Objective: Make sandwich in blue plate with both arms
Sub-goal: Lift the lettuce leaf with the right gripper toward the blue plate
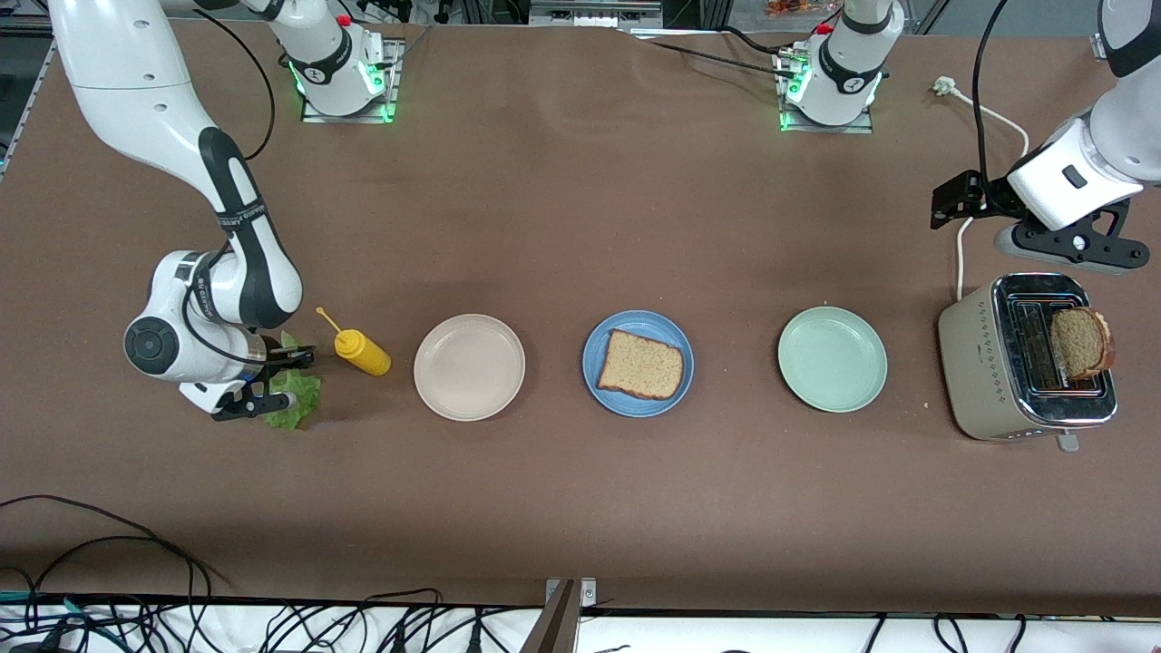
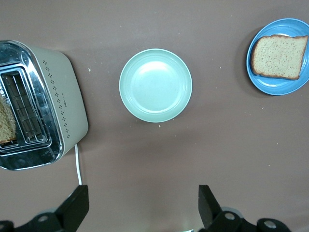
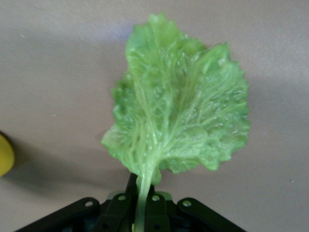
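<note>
Lettuce leaf [image 3: 178, 101], ruffled and green, lies on the brown surface [image 1: 580, 508] at the right arm's end, just beside a yellow squeeze bottle [image 1: 361, 350]. The right pincer [image 1: 261, 385] is down at the surface and clenched on the leaf's pale stem, as the right wrist view shows plainly; the broad blade of the leaf spreads free ahead of the fingers.

One slice of brown bread [image 1: 645, 365] already rests flat in the blue plate [image 1: 601, 388], which sits between an off-white plate [image 1: 469, 366] and a pale mint-green plate [image 1: 832, 358]. A second slice [image 1: 1081, 342] stands upright in a slot of the toaster [image 1: 975, 363] at the left arm's end. The left pincer [image 2: 142, 205] hangs released above the surface near the toaster, waiting.

The step in hand appears to be lifting the leaf and carrying it to the bread. The grip is on the thin stem alone, so the leaf will likely droop and swing; a straight, unhurried lift seems wise. The path passes the bottle and the off-white plate, so height matters. Release should come low over the slice, with the blade centred on it.
</note>
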